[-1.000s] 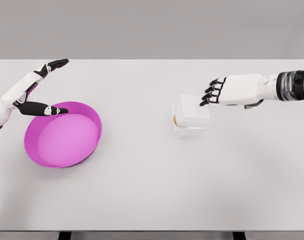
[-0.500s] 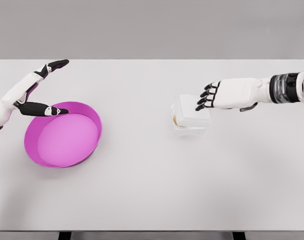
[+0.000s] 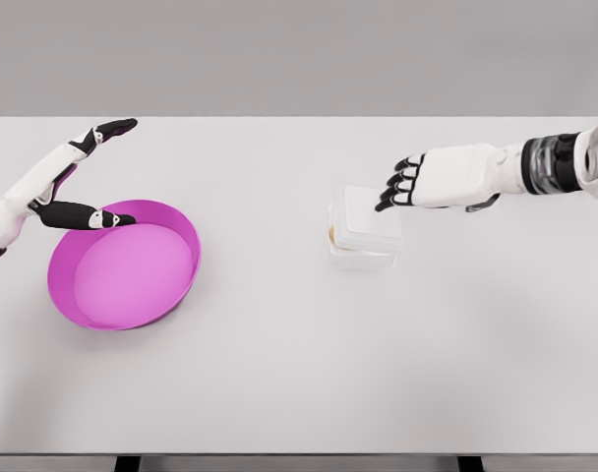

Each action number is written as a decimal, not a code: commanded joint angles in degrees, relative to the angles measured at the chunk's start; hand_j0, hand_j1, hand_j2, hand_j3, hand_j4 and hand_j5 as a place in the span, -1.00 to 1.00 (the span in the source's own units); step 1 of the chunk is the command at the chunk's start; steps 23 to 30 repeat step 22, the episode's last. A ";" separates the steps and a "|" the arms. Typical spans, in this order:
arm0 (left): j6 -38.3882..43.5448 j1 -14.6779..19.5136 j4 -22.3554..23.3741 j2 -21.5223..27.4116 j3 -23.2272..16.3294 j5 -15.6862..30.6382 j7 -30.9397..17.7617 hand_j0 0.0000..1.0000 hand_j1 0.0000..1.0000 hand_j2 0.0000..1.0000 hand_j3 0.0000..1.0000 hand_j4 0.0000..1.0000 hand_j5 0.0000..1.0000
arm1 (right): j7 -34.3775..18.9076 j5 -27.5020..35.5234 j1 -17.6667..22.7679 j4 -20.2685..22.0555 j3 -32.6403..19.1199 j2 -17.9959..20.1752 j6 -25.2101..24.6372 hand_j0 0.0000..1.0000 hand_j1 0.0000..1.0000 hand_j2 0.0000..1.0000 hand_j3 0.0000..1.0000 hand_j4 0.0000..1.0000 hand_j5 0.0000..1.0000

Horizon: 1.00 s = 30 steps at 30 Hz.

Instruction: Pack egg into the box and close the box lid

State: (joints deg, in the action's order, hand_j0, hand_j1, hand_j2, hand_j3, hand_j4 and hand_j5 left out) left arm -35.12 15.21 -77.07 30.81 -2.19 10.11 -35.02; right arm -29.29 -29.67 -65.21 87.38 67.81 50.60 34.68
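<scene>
Reaching in from the 3 o'clock side, the right hand [image 3: 402,184] is held over the 1 o'clock corner of the box [image 3: 364,228], its dark fingers [image 3: 389,198] curled loosely downward and grasping nothing; whether the fingertips touch the lid cannot be told. The translucent white box is set on the white table [image 3: 299,374] slightly right of centre, its lid [image 3: 366,212] lying on top, shifted a little off the base. A small brownish patch, possibly the egg [image 3: 332,234], is seen through the box's 9 o'clock wall. The left hand [image 3: 68,175] is held at 9 o'clock, fingers spread, thumb over the rim of a magenta bowl [image 3: 124,264], well apart from the box.
</scene>
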 commanded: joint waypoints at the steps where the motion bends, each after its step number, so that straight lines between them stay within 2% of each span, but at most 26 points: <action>1: 0.12 0.00 -0.09 0.04 0.00 0.44 0.02 1.00 1.00 1.00 1.00 1.00 1.00 | -0.15 -0.30 0.00 -0.11 -0.05 0.12 0.32 1.00 1.00 1.00 1.00 1.00 1.00; 3: 0.12 0.00 -0.01 0.04 0.00 0.44 0.02 1.00 1.00 1.00 1.00 1.00 1.00 | -0.15 -0.22 -1.41 -0.02 -0.22 0.12 0.32 1.00 1.00 1.00 1.00 1.00 1.00; 8: 0.12 0.00 -0.01 0.13 0.00 0.44 0.02 1.00 1.00 1.00 1.00 1.00 1.00 | -0.24 -0.22 -1.06 0.07 0.57 -1.73 0.32 1.00 1.00 1.00 1.00 1.00 1.00; 13: 0.12 0.00 -0.01 0.13 0.08 0.44 0.02 1.00 1.00 1.00 1.00 1.00 1.00 | -0.24 -0.22 -1.58 -0.02 1.01 -1.91 0.32 1.00 1.00 1.00 1.00 1.00 1.00; 15: 0.12 0.00 -0.10 0.13 0.00 0.53 0.02 1.00 1.00 1.00 1.00 1.00 1.00 | -0.15 0.22 -2.20 -2.21 -0.92 -0.85 0.32 1.00 1.00 1.00 1.00 1.00 1.00; 17: 0.12 0.00 -0.10 0.13 0.08 0.44 0.02 1.00 1.00 1.00 1.00 1.00 1.00 | -0.06 0.49 -1.85 -4.76 -3.21 2.57 0.32 1.00 1.00 1.00 1.00 1.00 1.00; 18: 0.12 0.00 -0.10 0.13 0.00 0.44 0.02 1.00 1.00 1.00 1.00 1.00 1.00 | 0.29 1.10 -1.58 -6.87 -3.30 4.33 0.32 1.00 1.00 1.00 1.00 1.00 1.00; 20: 0.12 0.00 -0.10 0.13 0.08 0.44 0.02 1.00 1.00 1.00 1.00 1.00 1.00 | 0.29 2.16 -0.26 -12.14 -3.21 4.77 0.32 1.00 1.00 1.00 1.00 1.00 1.00; 30: 0.12 0.00 -0.10 0.13 0.00 0.44 0.02 1.00 1.00 1.00 1.00 1.00 1.00 | 0.29 2.24 -0.18 -12.85 -3.21 4.77 0.32 1.00 1.00 1.00 1.00 1.00 1.00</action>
